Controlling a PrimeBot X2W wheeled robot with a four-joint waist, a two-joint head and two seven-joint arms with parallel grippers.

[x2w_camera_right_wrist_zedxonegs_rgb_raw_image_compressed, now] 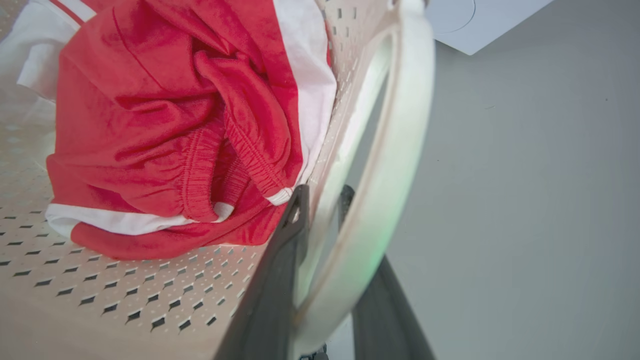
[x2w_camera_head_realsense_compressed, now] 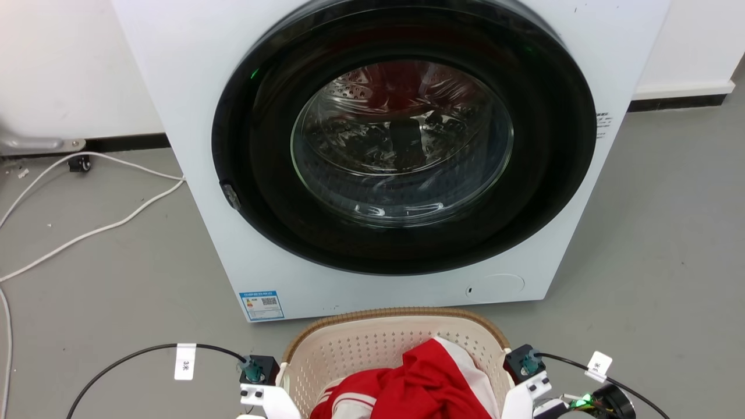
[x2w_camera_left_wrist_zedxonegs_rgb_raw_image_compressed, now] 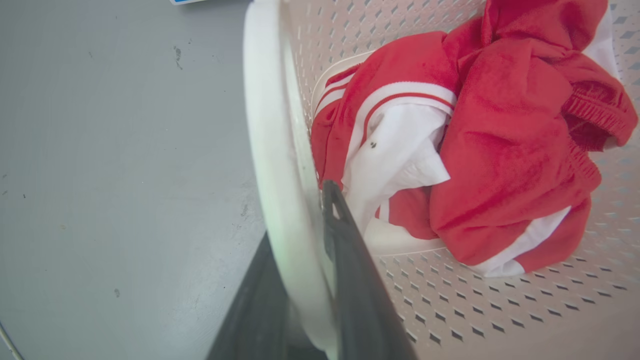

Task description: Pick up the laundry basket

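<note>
Cream perforated plastic was what both wrist cameras gave me: the laundry basket sat low on the grey floor, just in front of the bottom edge of the white washer and centred under its round dark door. I couldn't tell whether its base was touching the floor. A heap of red and white clothes lay inside, against the right wall.

My left gripper straddled the left handle, one finger inside the basket and one outside, jaws narrowed onto the white band. My right gripper did the same on the right handle, its fingers pressed close on either side of the loop. White cables trailed over the floor near the washer's left side.
</note>
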